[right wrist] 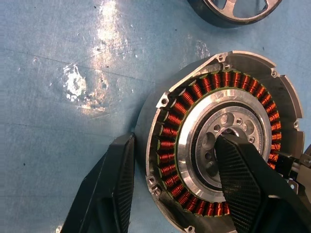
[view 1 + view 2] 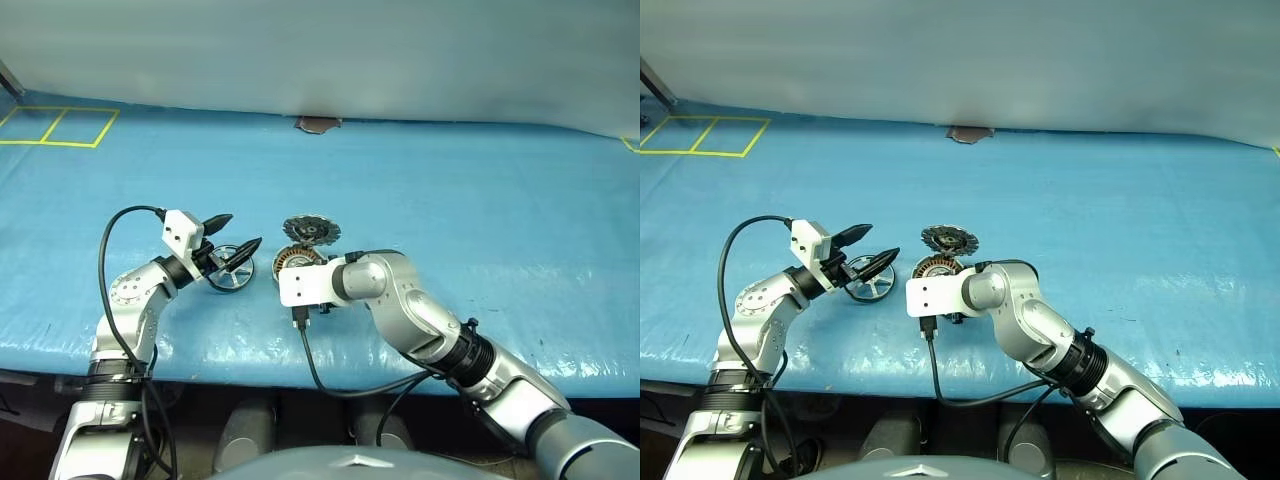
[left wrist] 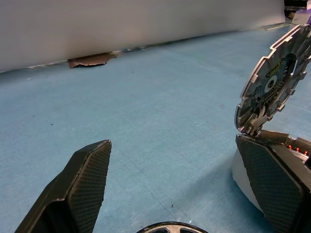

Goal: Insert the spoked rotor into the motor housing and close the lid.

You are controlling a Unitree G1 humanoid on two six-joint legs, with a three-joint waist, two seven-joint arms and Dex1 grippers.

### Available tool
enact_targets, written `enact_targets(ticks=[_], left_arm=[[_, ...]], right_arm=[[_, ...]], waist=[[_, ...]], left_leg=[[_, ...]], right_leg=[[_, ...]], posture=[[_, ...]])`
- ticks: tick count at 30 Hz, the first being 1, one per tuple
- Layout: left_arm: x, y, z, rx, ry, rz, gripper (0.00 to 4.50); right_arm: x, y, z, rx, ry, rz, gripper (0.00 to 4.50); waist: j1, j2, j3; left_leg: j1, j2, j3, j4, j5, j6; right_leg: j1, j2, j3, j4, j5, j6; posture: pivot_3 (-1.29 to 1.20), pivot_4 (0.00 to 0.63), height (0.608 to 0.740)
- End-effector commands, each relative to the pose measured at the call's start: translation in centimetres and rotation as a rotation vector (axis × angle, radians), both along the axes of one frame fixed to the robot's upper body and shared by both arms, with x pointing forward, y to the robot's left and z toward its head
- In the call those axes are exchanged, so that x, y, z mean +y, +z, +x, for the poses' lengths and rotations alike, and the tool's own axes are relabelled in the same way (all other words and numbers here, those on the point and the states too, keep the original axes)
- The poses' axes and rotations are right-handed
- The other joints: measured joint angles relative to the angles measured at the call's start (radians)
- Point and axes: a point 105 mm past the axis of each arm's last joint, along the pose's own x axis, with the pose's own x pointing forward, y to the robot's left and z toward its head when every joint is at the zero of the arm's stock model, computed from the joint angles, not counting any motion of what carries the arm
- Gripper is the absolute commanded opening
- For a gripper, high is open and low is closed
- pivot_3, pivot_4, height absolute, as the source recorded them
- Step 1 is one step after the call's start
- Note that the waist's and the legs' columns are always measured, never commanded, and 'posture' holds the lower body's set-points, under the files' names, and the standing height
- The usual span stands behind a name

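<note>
From the head camera, a blue table (image 2: 480,200) holds all the parts. The left gripper (image 2: 232,233) has its two black fingers spread wide, one of them over the spoked rotor (image 2: 229,281), which lies flat on the blue top; I cannot tell if they touch it. Just beside the rotor is the motor housing (image 2: 293,259), with its brown ring showing. The lid (image 2: 311,230) stands up at the far edge of the housing, swung open. The right gripper (image 2: 952,300) reaches down onto the housing from the near side. In the left wrist view, the two black fingers (image 3: 80,194) stand far apart with nothing between them but blue table, and the rim of the rotor peeks in below them. The open lid stands tilted beside one finger, its ribbed face showing. In the right wrist view, the housing fills most of the picture, with orange coils around a silver hub. One finger (image 1: 112,189) sits outside the housing wall and the other sits over the hub, so the gripper pinches the housing's side, about half open. The rotor lies just beyond the housing.
</note>
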Motion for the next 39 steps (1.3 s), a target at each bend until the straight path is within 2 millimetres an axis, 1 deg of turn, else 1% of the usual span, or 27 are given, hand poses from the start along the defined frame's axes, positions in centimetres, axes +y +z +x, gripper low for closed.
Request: enact_targets(ticks=[1, 2, 4, 7, 10, 16, 21, 23, 25, 27, 30, 33, 37, 38, 39], left_arm=[[0.4, 1.3, 0.3, -0.058, 0.010, 0.017, 4.50], [0.4, 1.3, 0.3, -0.059, 0.011, 0.017, 4.50], [0.4, 1.3, 0.4, -0.059, 0.010, 0.017, 4.50], [0.3, 1.2, 0.3, -0.056, 0.007, 0.015, 4.50], [0.2, 1.1, 0.4, -0.053, 0.006, 0.013, 4.50], [0.0, 0.8, 0.4, -0.040, -0.005, 0.006, 4.50], [-0.4, 0.7, 0.4, -0.032, -0.023, 0.000, 4.50], [-0.5, 0.7, 0.3, -0.027, -0.042, 0.003, 4.50], [-0.5, 1.0, 0.3, -0.028, -0.060, 0.008, 4.50], [-0.5, 1.2, 0.2, -0.028, -0.080, 0.016, 4.50], [-0.7, 1.4, -0.1, -0.023, -0.115, 0.021, 4.50], [-1.0, 1.6, -0.3, -0.011, -0.154, 0.012, 4.50], [-1.4, 1.7, -0.7, 0.008, -0.216, 0.020, 4.50], [-1.5, 1.8, -0.8, 0.012, -0.234, 0.023, 4.50], [-1.7, 1.9, -0.9, 0.016, -0.251, 0.023, 4.50]], right_arm=[[0.5, 0.3, -0.9, 0.009, 0.031, 0.020, 2.50], [0.5, 0.2, -0.9, 0.010, 0.030, 0.021, 2.87], [0.6, 0.6, -0.7, -0.001, 0.014, 0.043, 3.36], [0.7, 1.1, -0.5, -0.017, -0.001, 0.070, 3.36], [0.8, 1.7, -0.7, -0.026, 0.010, 0.085, 3.36], [1.1, 3.7, -0.9, -0.062, 0.026, 0.146, 3.36], [0.7, 4.9, -0.8, -0.105, 0.018, 0.172, 3.36], [0.3, 5.6, -0.7, -0.125, 0.007, 0.195, 3.36], [-0.8, 6.6, -0.6, -0.135, -0.042, 0.265, 3.36], [-2.5, 7.3, -0.6, -0.139, -0.114, 0.338, 3.36], [-5.1, 7.6, -1.3, -0.119, -0.217, 0.422, 3.36], [-7.0, 7.9, -1.9, -0.103, -0.309, 0.525, 3.36], [-9.1, 8.7, -1.9, -0.125, -0.416, 0.704, 3.36], [-9.8, 8.9, -1.8, -0.130, -0.445, 0.754, 3.36], [-10.6, 8.8, -1.7, -0.126, -0.481, 0.797, 3.36]], waist=[[0.000, 0.000, 0.000], [0.000, 0.000, 0.000], [0.000, 0.000, 0.000], [0.000, 0.000, 0.000], [0.000, 0.000, 0.000], [0.000, 0.000, 0.000], [0.000, 0.000, 0.000], [0.000, 0.000, 0.000], [0.001, 0.000, 0.000], [0.007, 0.000, 0.000], [0.011, 0.000, 0.000], [0.012, 0.000, 0.000], [0.010, 0.000, 0.000], [0.011, 0.000, 0.000], [0.010, 0.000, 0.000]], left_leg=[[0.000, 0.000, 0.000, 0.000, 0.000, 0.000], [0.000, 0.000, 0.000, 0.000, 0.000, 0.000], [0.000, 0.000, 0.000, 0.000, 0.000, 0.000], [0.000, 0.000, 0.000, 0.000, 0.000, 0.000], [0.000, 0.000, 0.000, 0.000, 0.000, 0.000], [0.000, 0.000, 0.000, 0.000, 0.000, 0.000], [0.000, 0.000, 0.000, 0.000, 0.000, 0.000], [0.000, 0.000, 0.000, 0.000, 0.000, 0.000], [0.000, 0.000, 0.000, 0.000, 0.000, 0.000], [0.000, 0.000, -0.001, 0.000, 0.000, 0.000], [-0.001, 0.000, -0.001, 0.000, 0.000, 0.000], [-0.002, 0.000, -0.001, 0.000, 0.000, 0.000], [-0.001, 0.001, 0.000, 0.000, 0.000, 0.000], [-0.001, 0.001, 0.000, 0.000, 0.000, 0.000], [-0.001, 0.001, 0.000, 0.001, 0.000, 0.000]], right_leg=[[0.000, 0.000, 0.000, 0.000, 0.000, 0.000], [0.000, 0.000, 0.000, 0.000, 0.000, 0.000], [0.000, 0.000, 0.000, 0.000, 0.000, 0.000], [0.000, 0.000, 0.000, 0.000, 0.000, 0.000], [0.000, 0.000, 0.000, 0.000, 0.000, 0.000], [0.000, 0.000, 0.000, 0.000, 0.000, 0.000], [0.000, 0.000, 0.000, 0.000, 0.000, 0.000], [0.000, 0.000, 0.000, 0.000, 0.000, 0.000], [0.000, 0.000, 0.000, 0.000, 0.000, 0.000], [0.000, 0.000, -0.001, 0.000, 0.000, 0.000], [0.000, 0.000, -0.001, -0.001, 0.000, 0.000], [0.000, 0.000, -0.001, -0.001, 0.000, 0.000], [0.000, 0.000, -0.001, 0.000, -0.001, -0.001], [0.000, 0.000, -0.001, 0.000, -0.003, -0.005], [0.001, 0.000, -0.001, 0.000, -0.003, -0.005]], posture=[[0.00, 0.150, 0.740], [0.00, 0.150, 0.740], [0.00, 0.150, 0.740], [0.00, 0.150, 0.740], [0.00, 0.150, 0.740], [0.00, 0.150, 0.740], [0.00, 0.150, 0.740], [0.00, 0.150, 0.740], [0.00, 0.150, 0.740], [0.00, 0.150, 0.740], [0.00, 0.150, 0.740], [0.00, 0.150, 0.740], [0.00, 0.150, 0.740], [0.00, 0.150, 0.740], [0.00, 0.150, 0.740]])
